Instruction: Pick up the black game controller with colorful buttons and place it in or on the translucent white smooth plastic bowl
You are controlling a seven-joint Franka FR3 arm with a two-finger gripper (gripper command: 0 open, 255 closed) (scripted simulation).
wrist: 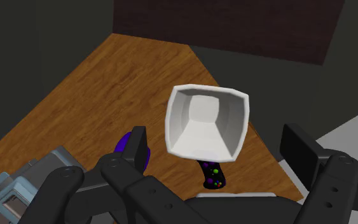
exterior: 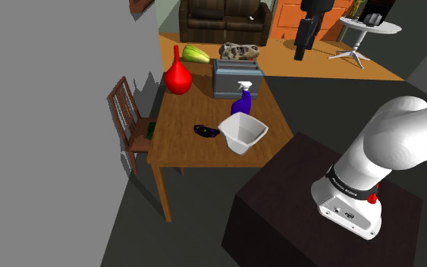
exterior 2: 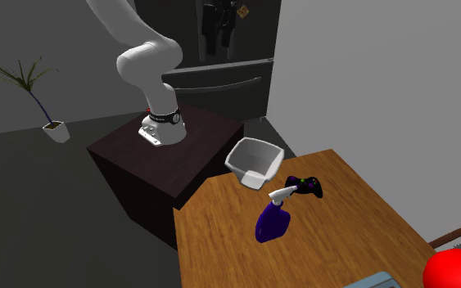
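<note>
The pincer [wrist: 219, 147] hangs high over the table [wrist: 107, 83], its fingers wide apart and empty. The black game controller [wrist: 212, 175] lies on the table just beside the white bowl [wrist: 179, 127], seen in the wrist view through the gap between the fingers. The reach should go down and well across, toward the table's chair side.

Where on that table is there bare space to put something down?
Bare wood runs along the table's chair side, from the vase to the shoulder view's nearest corner. Crowded: bowl, controller, bottle and toaster cluster together.

No readable text; lettering on arm's black band [exterior: 350, 187] illegible.
</note>
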